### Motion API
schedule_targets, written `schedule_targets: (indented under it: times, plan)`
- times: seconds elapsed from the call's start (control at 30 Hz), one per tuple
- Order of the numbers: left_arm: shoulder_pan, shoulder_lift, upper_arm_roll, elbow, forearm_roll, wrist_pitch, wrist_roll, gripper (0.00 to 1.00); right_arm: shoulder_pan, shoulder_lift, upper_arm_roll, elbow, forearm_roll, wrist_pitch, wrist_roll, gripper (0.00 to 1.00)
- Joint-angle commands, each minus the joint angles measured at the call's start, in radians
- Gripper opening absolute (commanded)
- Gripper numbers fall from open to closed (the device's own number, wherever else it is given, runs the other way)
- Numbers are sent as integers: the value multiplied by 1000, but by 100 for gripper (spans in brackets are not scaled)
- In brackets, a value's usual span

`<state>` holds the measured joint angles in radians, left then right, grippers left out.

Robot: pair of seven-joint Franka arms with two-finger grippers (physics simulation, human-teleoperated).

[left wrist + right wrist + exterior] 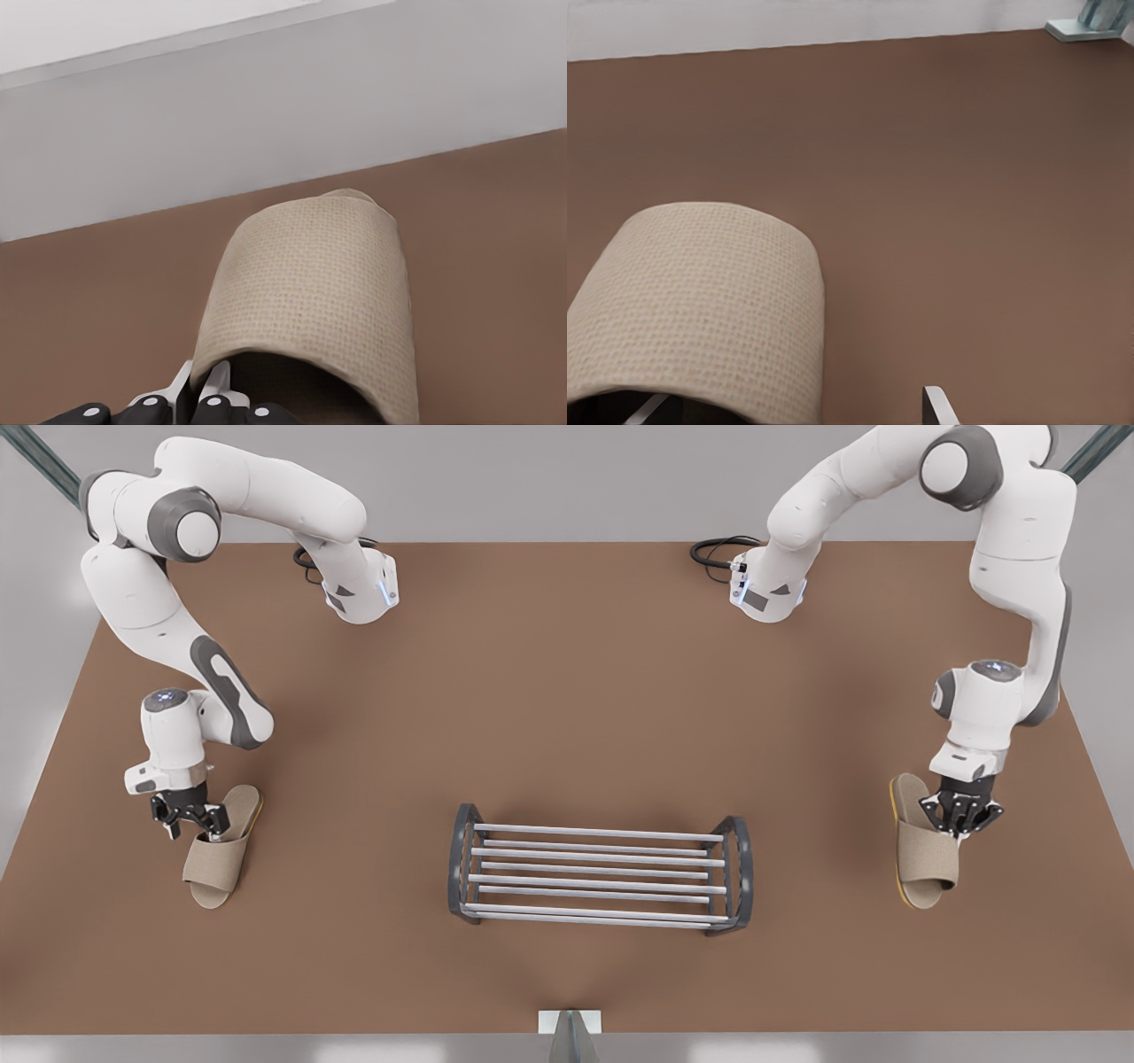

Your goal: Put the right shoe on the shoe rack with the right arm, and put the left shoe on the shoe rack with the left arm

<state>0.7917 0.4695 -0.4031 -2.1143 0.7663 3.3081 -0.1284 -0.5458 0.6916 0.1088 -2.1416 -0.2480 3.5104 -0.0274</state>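
The left gripper (961,821) pinches the left shoe (926,859) by its strap edge. The right gripper (190,821), fingers wide, straddles the right shoe (217,864) strap; the shoe rack (598,833) stands between

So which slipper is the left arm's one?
Find the brown table, then the grey shoe rack in its middle. The left slipper lies off to the front view's right, under the left gripper. This slipper, across the rack from the other, shows a bright yellow sole edge.

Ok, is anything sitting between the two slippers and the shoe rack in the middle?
Nothing visible does. Bare table runs from each shoe to the shoe rack. The left tool pinches the strap of the left shoe; the right tool, open, straddles the strap edge of the right shoe.
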Motion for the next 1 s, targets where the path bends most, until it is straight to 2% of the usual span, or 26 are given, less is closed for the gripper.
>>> schedule_targets:
  times: [0.0,0.03,0.07,0.1,0.13,0.27,0.3,0.33,0.47,0.53,0.67,0.77,0.87,0.97]
  plan:
    - [1,-3,-36,30,-5,-196,-241,21,0,0,0,3,-1,-1,0,100]
    - [4,-5,-65,53,-7,-246,-243,21,0,5,0,2,-2,-1,0,98]
    - [23,-5,-100,69,-7,-286,-244,21,-2,6,0,2,-2,-1,0,65]
    - [61,-3,-160,86,-13,-340,-244,21,-3,6,0,2,-2,-1,0,37]
    - [95,-3,-221,96,-45,-381,-246,21,-3,5,0,0,-2,-1,0,28]
    - [188,-20,-447,195,-47,-639,-318,21,-6,-7,2,-3,-1,-1,1,28]
    - [208,-20,-491,211,-47,-680,-321,21,-37,-11,32,-3,1,-1,1,28]
    - [210,-22,-499,217,-47,-693,-327,21,-63,-9,57,-4,1,-2,1,28]
    - [233,-22,-585,260,-48,-798,-361,21,-68,-11,60,-6,1,-2,1,23]
    - [261,-22,-753,339,-47,-998,-482,21,-69,-12,60,-6,1,-2,3,21]
    - [242,-23,-942,398,-30,-1199,-612,21,-68,-35,95,-6,3,-2,129,21]
    - [114,-55,-958,422,13,-1262,-710,21,-65,-52,111,6,3,-11,175,21]
    - [-120,-35,-924,482,126,-1355,-836,21,-60,-55,114,94,3,-136,211,21]
    - [-471,-34,-686,623,134,-1420,-916,21,-75,-63,154,201,10,-314,259,21]
